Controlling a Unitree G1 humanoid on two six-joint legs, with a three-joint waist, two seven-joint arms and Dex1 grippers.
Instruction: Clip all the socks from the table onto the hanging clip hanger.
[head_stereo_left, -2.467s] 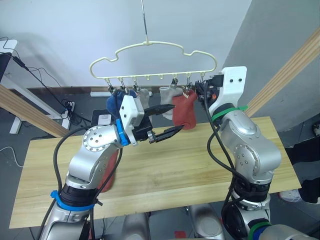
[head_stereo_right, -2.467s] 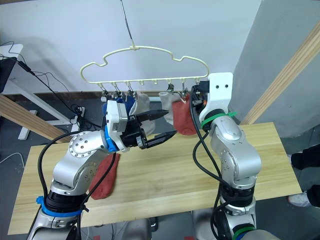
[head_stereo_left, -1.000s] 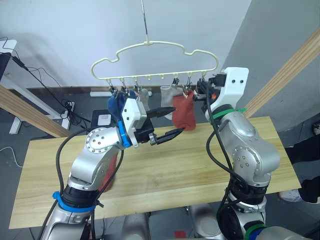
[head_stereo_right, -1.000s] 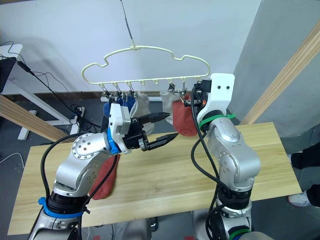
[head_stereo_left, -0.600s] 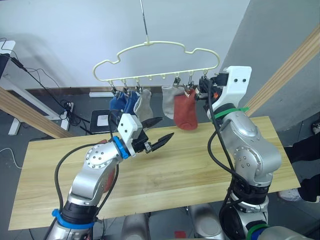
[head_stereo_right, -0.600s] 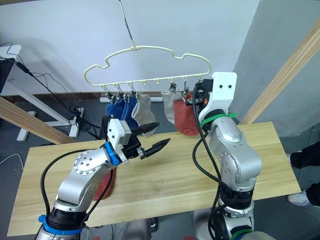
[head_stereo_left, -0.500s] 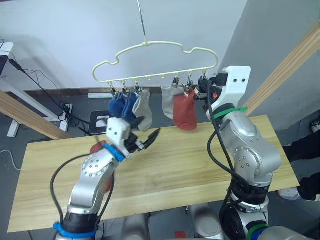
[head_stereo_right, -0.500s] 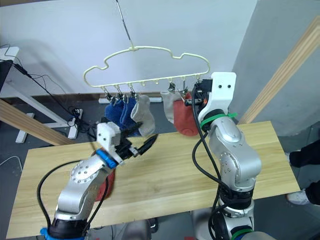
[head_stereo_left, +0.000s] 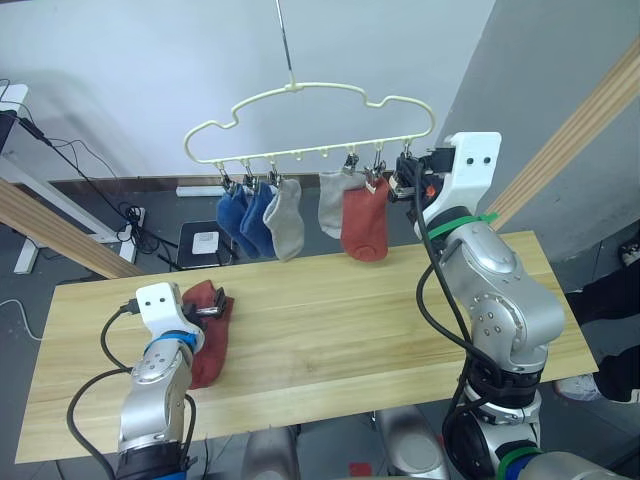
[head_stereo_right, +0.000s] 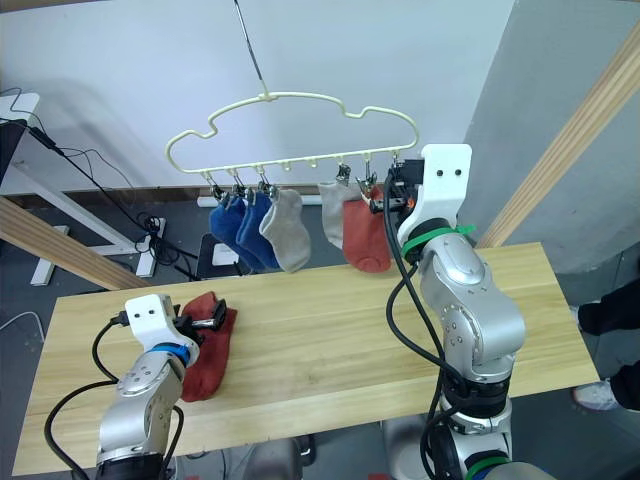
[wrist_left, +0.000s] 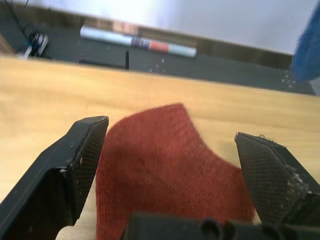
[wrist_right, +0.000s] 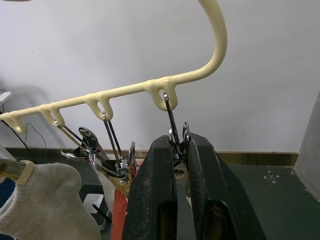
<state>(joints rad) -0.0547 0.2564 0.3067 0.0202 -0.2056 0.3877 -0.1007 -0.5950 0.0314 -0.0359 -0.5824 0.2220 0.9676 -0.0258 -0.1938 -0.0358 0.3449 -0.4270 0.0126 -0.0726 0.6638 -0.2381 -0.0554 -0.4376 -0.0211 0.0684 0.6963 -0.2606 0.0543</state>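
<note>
Down from mid-air, my left tool (wrist_left: 167, 165) now straddles the last red sock (head_stereo_left: 210, 330) near the surface's (head_stereo_left: 330, 330) left end, jaws wide. Five socks hang on the hanger (head_stereo_left: 310, 110). My right tool (wrist_right: 181, 165) pinches the end clip (wrist_right: 176, 137).

Rust-red sock (wrist_left: 170, 165) partly behind left end effector (wrist_left: 170, 165)

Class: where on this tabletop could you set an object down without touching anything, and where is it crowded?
The table is bare wood from the red sock across the middle to the right arm. The left end beyond that sock is bare too. It is crowded around the left gripper at the sock, and under the clip hanger, where hung socks dangle.
</note>
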